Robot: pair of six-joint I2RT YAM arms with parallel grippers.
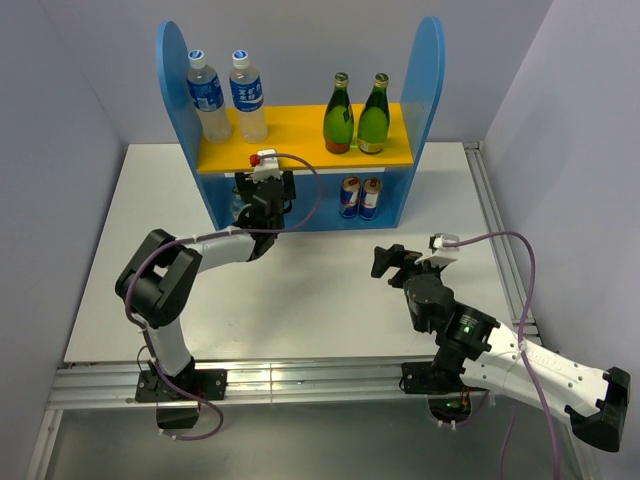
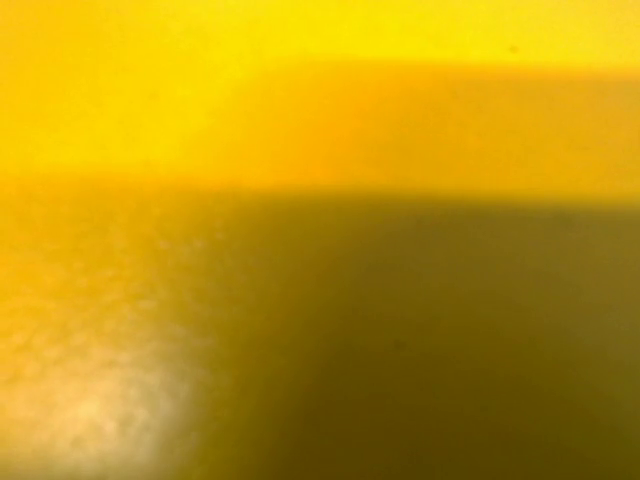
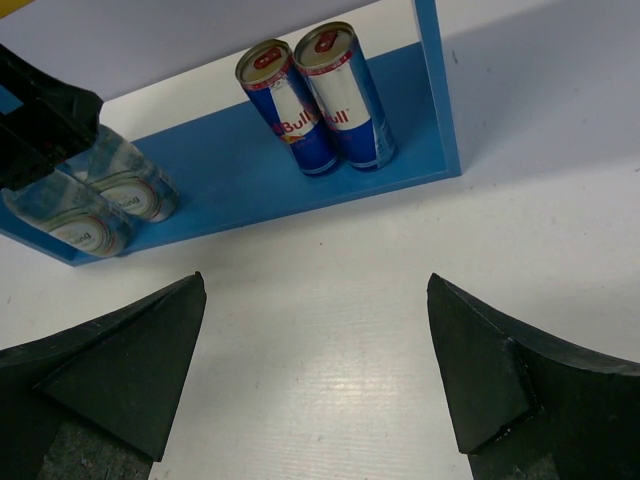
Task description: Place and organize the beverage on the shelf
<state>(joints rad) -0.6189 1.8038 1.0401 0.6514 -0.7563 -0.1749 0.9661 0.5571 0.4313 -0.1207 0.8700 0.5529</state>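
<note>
Shelf [image 1: 430,80] stands at the back of the white desk [image 1: 330,310], centred, open side toward the arms. Yellow upper board [image 1: 300,152]: two water bottles [image 1: 208,95] upright at the left end, two green bottles [image 1: 339,115] upright right of centre, each pair side by side. Lower blue tier: two Red Bull cans [image 3: 318,98] upright and touching at the right end; two clear bottles [image 3: 95,205] side by side at the left end. Left pincer [image 1: 268,192] reaches into the left end of the lower tier, at the clear bottles; a black part of it overlaps them in the right wrist view. It is spread wide; cannot tell whether it grips a bottle. Left wrist view: blurred yellow surface only. Right pincer [image 3: 315,285] hangs over bare desk in front of the shelf, well apart from it, spread wide, holding nothing.
</note>
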